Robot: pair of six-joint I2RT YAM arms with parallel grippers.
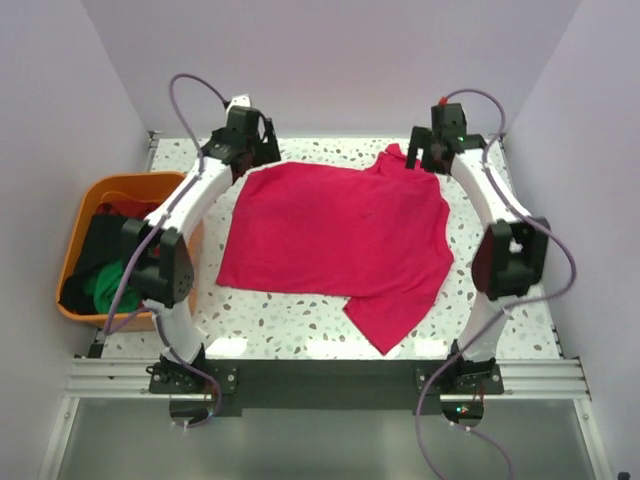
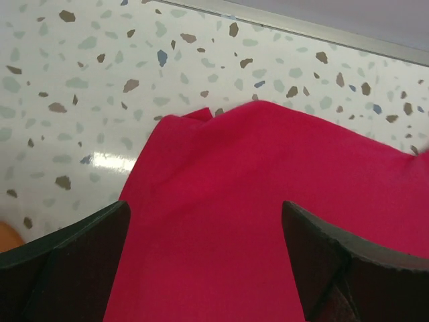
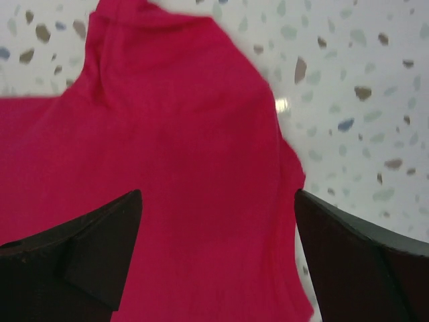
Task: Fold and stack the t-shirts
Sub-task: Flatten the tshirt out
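Observation:
The crimson-pink t-shirt (image 1: 340, 240) lies spread on the speckled table (image 1: 300, 320), one corner trailing toward the near edge. My left gripper (image 1: 250, 150) hovers over its far left corner, jaws wide apart and empty; the shirt (image 2: 268, 201) fills the gap between the fingers (image 2: 74, 261). My right gripper (image 1: 425, 155) hovers over the far right corner, jaws wide apart and empty, with the cloth (image 3: 181, 168) below the fingers (image 3: 87, 255). Green (image 1: 105, 285), black (image 1: 100, 235) and dark red (image 1: 125, 208) shirts lie in the tub.
An orange plastic tub (image 1: 75, 240) stands at the table's left edge, beside my left arm. White walls close in the back and both sides. A metal rail (image 1: 330, 378) runs along the near edge.

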